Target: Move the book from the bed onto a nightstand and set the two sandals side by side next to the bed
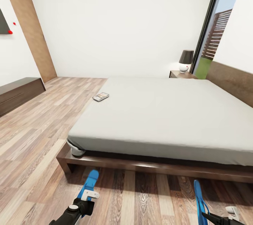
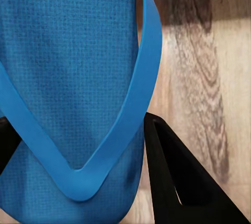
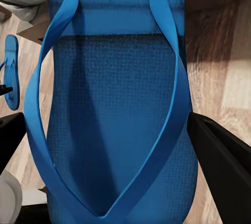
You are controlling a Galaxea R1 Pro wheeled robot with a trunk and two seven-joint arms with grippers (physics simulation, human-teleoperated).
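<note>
Head view: the bed (image 1: 158, 112) fills the middle, its dark frame running across just beyond the two arms. The book (image 1: 101, 96) lies flat on the mattress near the far left edge, well beyond either arm. A nightstand (image 1: 182, 74) with a lamp (image 1: 185, 60) stands at the far right, by the headboard. Above the floor, close to the frame, the left sandal (image 1: 89, 183) is held in the left gripper (image 1: 88, 197), and the right sandal (image 1: 200, 200) in the right gripper (image 1: 225, 218). Both sandals point their long axes toward the bed, roughly parallel but well apart, so bringing them side by side means closing that gap. The book lies nearer the left arm.

Left wrist view: the bright blue sandal (image 2: 68, 77) with its V strap lies between the dark fingers (image 2: 172, 182), one on each side of the sole. The fingers are close against its edges, holding it. Wood floor shows beside it.

Right wrist view: the other sandal (image 3: 115, 109) runs lengthwise between the spread fingers (image 3: 225, 161), a finger flanking each edge, holding it. The left sandal (image 3: 11, 72) shows beyond it, held above the floor in the same direction.
</note>
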